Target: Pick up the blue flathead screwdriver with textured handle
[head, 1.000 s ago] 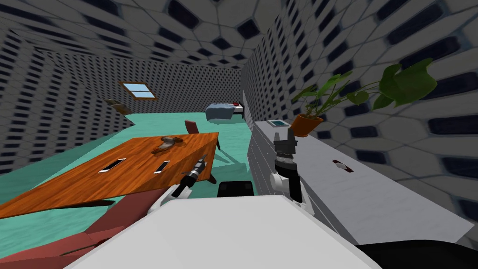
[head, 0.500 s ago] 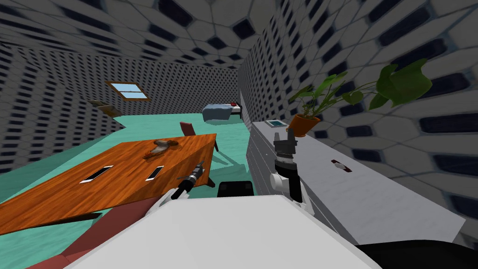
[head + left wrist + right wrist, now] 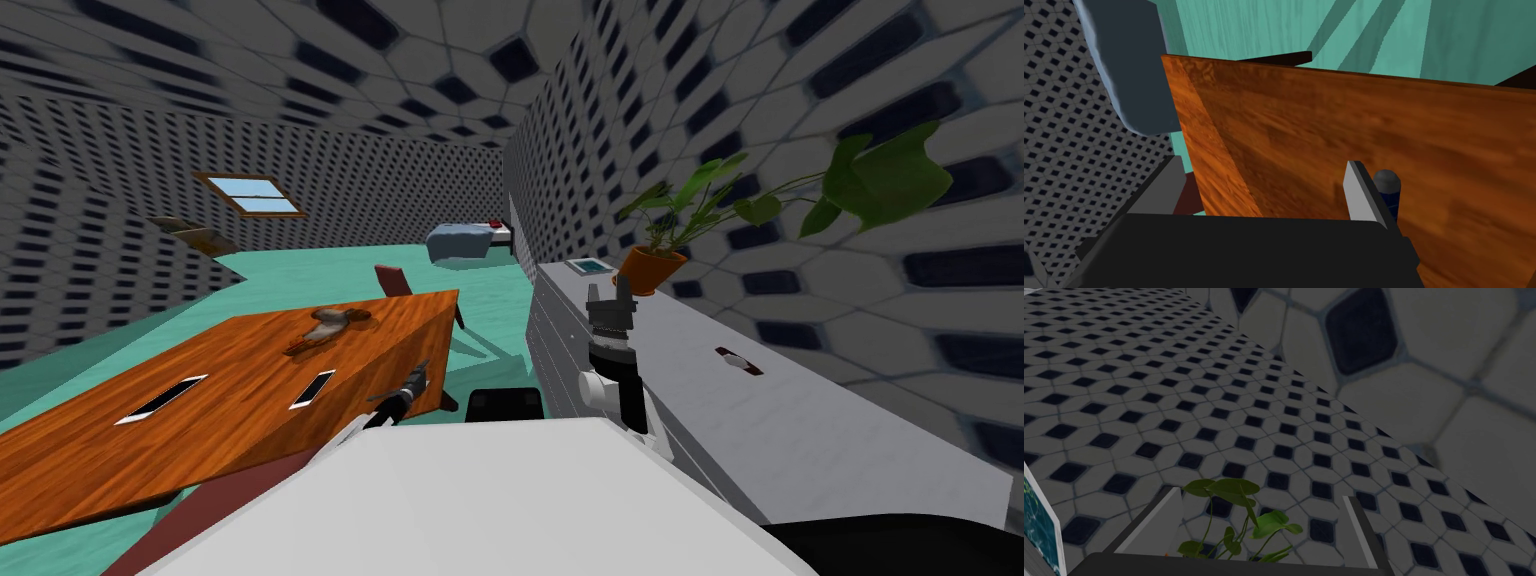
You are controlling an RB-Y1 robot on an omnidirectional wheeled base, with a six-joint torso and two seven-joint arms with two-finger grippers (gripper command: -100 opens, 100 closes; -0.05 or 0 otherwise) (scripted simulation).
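In the left wrist view the blue screwdriver (image 3: 1388,193) shows as a blue handle with a dark rounded cap. It pokes up just outside one of my left gripper's fingers (image 3: 1362,192), over the wooden table (image 3: 1334,130). The left gripper (image 3: 1259,195) is open and nothing lies between its fingers. In the head view that gripper (image 3: 412,380) hangs at the near corner of the table (image 3: 230,400). My right gripper (image 3: 611,295) is raised over the grey sideboard and stands open (image 3: 1259,523).
On the table lie two flat phones (image 3: 155,398) (image 3: 313,388) and a small brown object (image 3: 330,322). A red chair (image 3: 393,280) stands behind it. The grey sideboard (image 3: 800,430) at the right wall carries a potted plant (image 3: 650,268), a picture frame (image 3: 588,266) and a small object (image 3: 735,360).
My view has swung, so the table sits further left in the picture. My left gripper has stayed near the table's near corner. The right arm has held still.
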